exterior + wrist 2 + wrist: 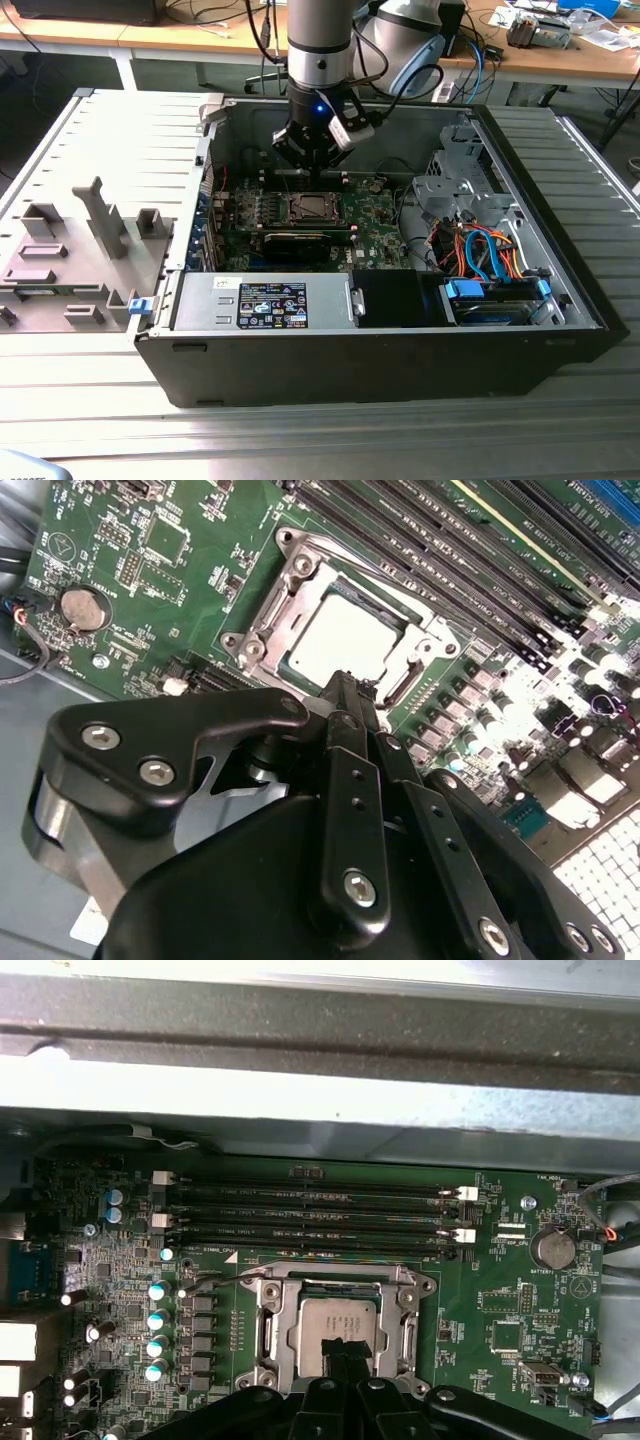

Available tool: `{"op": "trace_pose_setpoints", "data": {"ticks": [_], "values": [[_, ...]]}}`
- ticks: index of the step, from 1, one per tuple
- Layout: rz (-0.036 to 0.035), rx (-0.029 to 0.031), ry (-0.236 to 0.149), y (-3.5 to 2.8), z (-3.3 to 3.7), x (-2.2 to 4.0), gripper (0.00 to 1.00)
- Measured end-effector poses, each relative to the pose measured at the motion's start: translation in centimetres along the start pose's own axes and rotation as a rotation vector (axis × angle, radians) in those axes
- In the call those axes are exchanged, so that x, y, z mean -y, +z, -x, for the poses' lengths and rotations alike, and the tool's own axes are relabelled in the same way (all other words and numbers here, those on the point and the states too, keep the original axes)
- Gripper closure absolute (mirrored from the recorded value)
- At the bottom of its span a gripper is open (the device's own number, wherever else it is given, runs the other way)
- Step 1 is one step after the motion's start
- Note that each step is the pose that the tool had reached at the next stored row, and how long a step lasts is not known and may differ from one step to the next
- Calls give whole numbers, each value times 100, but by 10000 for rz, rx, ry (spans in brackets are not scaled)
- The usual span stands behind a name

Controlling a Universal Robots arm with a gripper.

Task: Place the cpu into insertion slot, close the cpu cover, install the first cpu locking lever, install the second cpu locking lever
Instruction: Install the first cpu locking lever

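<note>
The cpu [340, 640] lies flat in the insertion slot [340, 1325] on the green board, its silver-grey face showing. The cpu cover [290, 580] lies down around it as a silvery frame. A thin wire locking lever [400, 678] curves along the socket edge closest to my fingertips. My gripper [350, 692] hovers just over that edge of the socket, its black fingers pressed together with nothing between them. In the exterior view the gripper [312, 165] hangs inside the open computer case, above the socket [310, 207].
Long black memory slots [310, 1215] run beside the socket. A coin battery [552, 1248] sits on the board. The case [370, 350] walls surround the board; a power supply [265, 300] lies at the exterior view's front, left of centre, and a drive cage with coloured cables [480, 250] to the right.
</note>
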State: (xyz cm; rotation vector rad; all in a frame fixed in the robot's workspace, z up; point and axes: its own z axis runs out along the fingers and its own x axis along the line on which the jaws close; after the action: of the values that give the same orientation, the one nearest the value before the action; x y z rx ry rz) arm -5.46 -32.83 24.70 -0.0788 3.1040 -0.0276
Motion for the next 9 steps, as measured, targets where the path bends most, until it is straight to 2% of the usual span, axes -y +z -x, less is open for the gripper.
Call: {"op": "trace_pose_setpoints", "data": {"ticks": [9], "values": [[0,-1,0,-2,-48,-3,89]]}}
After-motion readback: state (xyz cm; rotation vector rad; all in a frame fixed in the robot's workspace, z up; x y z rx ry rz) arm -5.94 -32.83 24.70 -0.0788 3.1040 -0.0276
